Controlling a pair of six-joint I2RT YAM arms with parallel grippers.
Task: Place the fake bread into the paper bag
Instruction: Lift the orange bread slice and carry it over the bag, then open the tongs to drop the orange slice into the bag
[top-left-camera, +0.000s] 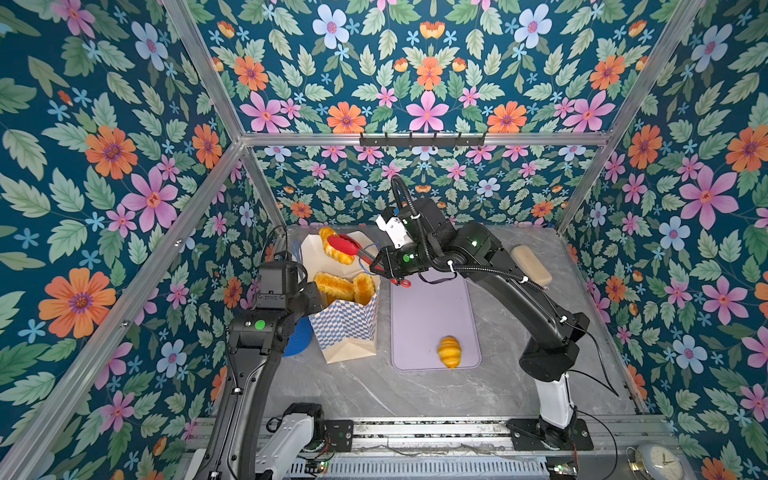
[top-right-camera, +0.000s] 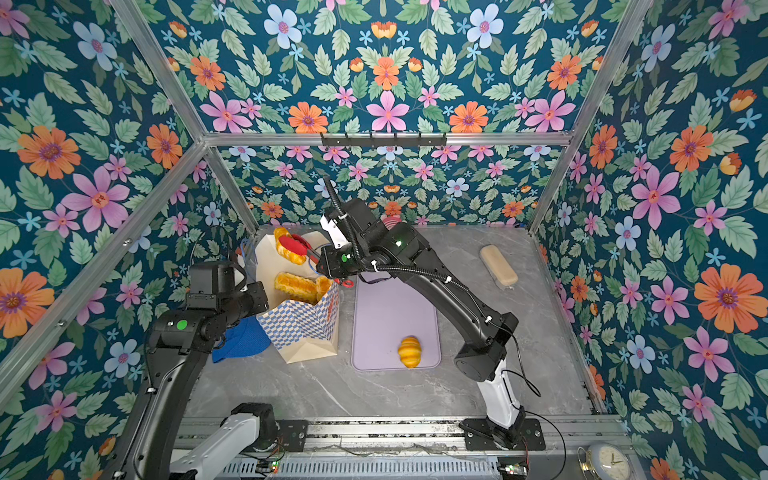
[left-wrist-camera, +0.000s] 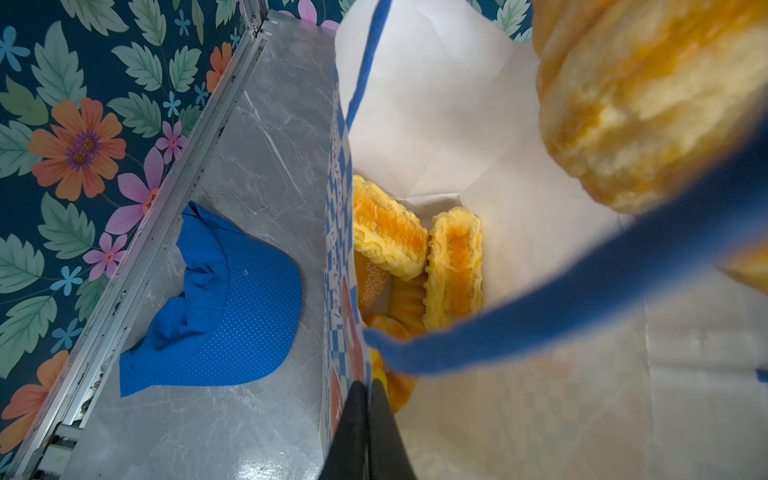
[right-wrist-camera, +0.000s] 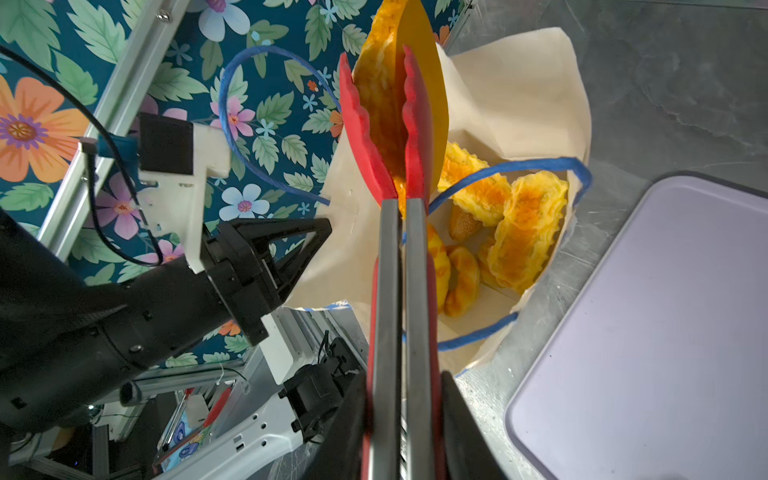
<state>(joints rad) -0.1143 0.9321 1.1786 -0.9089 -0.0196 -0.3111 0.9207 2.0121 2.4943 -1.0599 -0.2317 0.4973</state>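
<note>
The paper bag (top-left-camera: 349, 328) (top-right-camera: 299, 328) stands open left of centre, with several pieces of fake bread (top-left-camera: 334, 286) (right-wrist-camera: 528, 237) (left-wrist-camera: 388, 232) inside. My right gripper (top-left-camera: 380, 268) (right-wrist-camera: 401, 382) is shut on red tongs (top-left-camera: 353, 247) (right-wrist-camera: 390, 291). The tongs pinch a ridged golden loaf (top-left-camera: 334, 249) (top-right-camera: 289, 249) (right-wrist-camera: 378, 95) over the bag's mouth. My left gripper (left-wrist-camera: 368, 388) is shut on the bag's left wall at the rim. A small striped croissant (top-left-camera: 449, 352) (top-right-camera: 409, 351) lies alone on the purple mat (top-left-camera: 428, 316).
A blue cap (top-left-camera: 297, 340) (left-wrist-camera: 232, 303) lies against the bag's left side, under my left arm. A pale beige block (top-left-camera: 532, 266) rests at the back right. Floral walls with metal posts close in the grey marble table (top-left-camera: 374, 386). A clock (top-left-camera: 658, 461) sits at the front right.
</note>
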